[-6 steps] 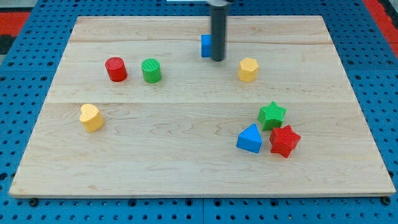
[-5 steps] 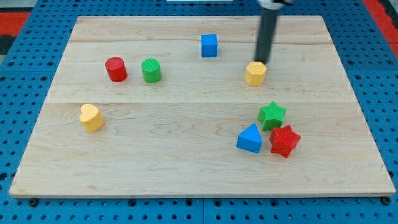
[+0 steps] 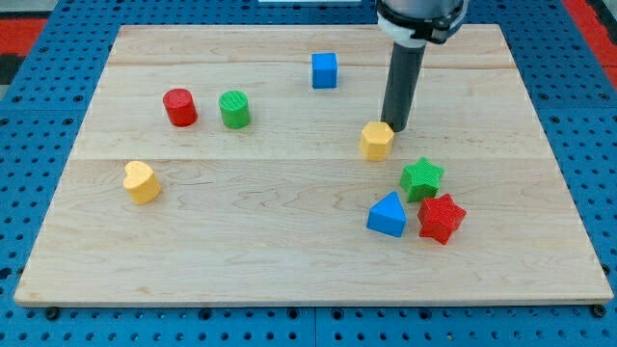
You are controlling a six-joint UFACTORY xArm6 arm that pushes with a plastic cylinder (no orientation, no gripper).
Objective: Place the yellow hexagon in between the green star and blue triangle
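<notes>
Pushed down-left, yellow hexagon (image 3: 377, 141) now touches my tip (image 3: 396, 128).

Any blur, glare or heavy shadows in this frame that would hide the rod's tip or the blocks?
Camera view: evenly lit and sharp; no glare on the wooden board. Shadows are soft and short. My tip is crisp, at the upper-right edge of the yellow hexagon; green star and blue triangle read clearly.

pale wood board (image 3: 289, 241) – smooth, matt; blue pegboard (image 3: 39, 125) – perforated
</notes>
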